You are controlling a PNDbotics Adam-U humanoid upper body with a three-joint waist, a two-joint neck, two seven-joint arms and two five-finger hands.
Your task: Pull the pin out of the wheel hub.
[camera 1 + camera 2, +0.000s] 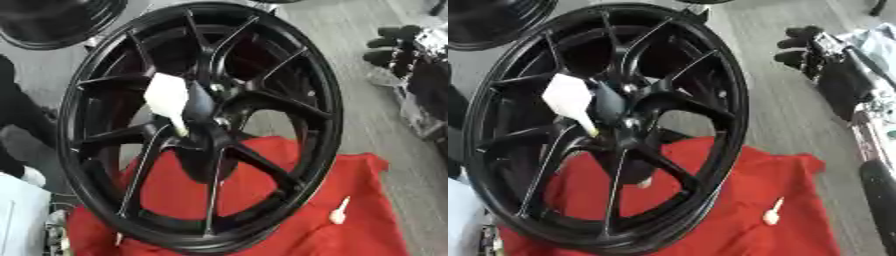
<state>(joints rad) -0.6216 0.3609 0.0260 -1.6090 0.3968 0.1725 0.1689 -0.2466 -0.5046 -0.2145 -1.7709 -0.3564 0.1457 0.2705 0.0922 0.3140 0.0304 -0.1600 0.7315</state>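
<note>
A black multi-spoke wheel [289, 100] lies face up on a red cloth [367, 200]. A white pin [168, 97] sticks out of its hub [203, 117], wide at the outer end and tapering to a point at the centre. My right hand [811, 47] shows at the upper right, well clear of the rim. Its dark fingers point left towards the wheel, relaxed, with nothing in them. My left hand shows in no view.
A second small white pin [339, 212] lies loose on the cloth at the lower right. Another black wheel [52, 20] sits at the top left. Grey floor [350, 30] runs behind the wheel, with my right arm along the right edge.
</note>
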